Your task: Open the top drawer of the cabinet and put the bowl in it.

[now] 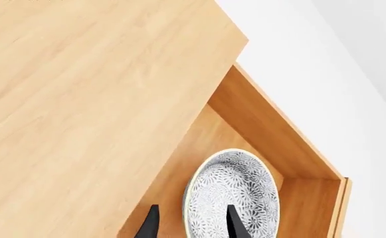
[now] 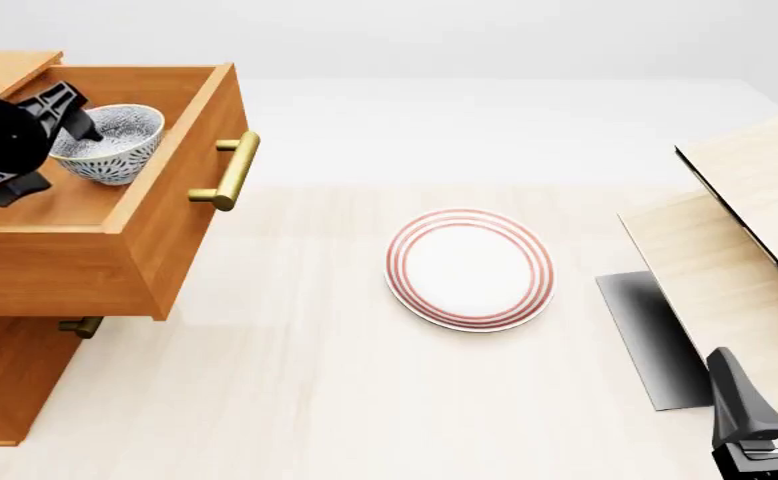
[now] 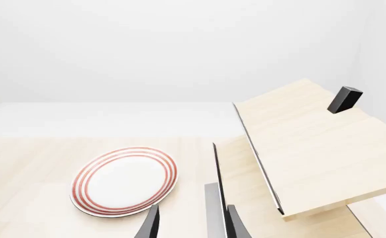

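The top drawer (image 2: 122,200) of the cabinet (image 2: 16,380) is pulled out, and the bowl (image 2: 112,143) is inside it — the left gripper (image 2: 62,115) is open around its rim. Only drawing the gripper away is left, I think. The right gripper (image 3: 191,223), away from the cabinet beside the plate (image 2: 471,267), has its fingers apart and holds nothing.

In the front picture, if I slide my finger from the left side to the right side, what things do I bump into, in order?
left gripper → bowl → top drawer's brass handle → plate with red rings → pale wooden structure → right gripper
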### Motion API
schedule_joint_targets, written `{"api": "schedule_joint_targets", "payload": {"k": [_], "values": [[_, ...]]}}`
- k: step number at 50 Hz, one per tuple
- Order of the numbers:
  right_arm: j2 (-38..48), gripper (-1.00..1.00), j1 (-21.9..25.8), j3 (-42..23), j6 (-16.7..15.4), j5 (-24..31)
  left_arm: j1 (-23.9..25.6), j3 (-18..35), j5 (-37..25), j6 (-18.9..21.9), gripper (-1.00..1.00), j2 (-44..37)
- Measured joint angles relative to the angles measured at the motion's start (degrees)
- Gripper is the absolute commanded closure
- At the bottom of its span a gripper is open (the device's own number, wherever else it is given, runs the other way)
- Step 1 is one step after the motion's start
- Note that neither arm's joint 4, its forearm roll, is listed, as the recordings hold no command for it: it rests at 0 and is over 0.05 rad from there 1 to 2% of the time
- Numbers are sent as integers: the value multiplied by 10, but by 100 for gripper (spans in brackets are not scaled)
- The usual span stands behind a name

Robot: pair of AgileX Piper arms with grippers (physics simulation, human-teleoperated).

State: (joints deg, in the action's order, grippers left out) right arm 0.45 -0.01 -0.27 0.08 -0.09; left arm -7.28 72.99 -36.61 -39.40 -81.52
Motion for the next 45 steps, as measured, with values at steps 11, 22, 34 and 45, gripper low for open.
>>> {"api": "schedule_joint_targets", "payload": {"k": [11, 22, 34, 45], "values": [[0, -100, 0, 0, 0, 0, 5, 1, -11, 0, -100, 16], [0, -100, 0, 0, 0, 0, 10, 6, -29, 4, -100, 34], [0, -100, 0, 0, 0, 0, 12, 19, -54, 14, -100, 54], [0, -100, 0, 0, 0, 0, 12, 31, -81, 22, -100, 74]]}}
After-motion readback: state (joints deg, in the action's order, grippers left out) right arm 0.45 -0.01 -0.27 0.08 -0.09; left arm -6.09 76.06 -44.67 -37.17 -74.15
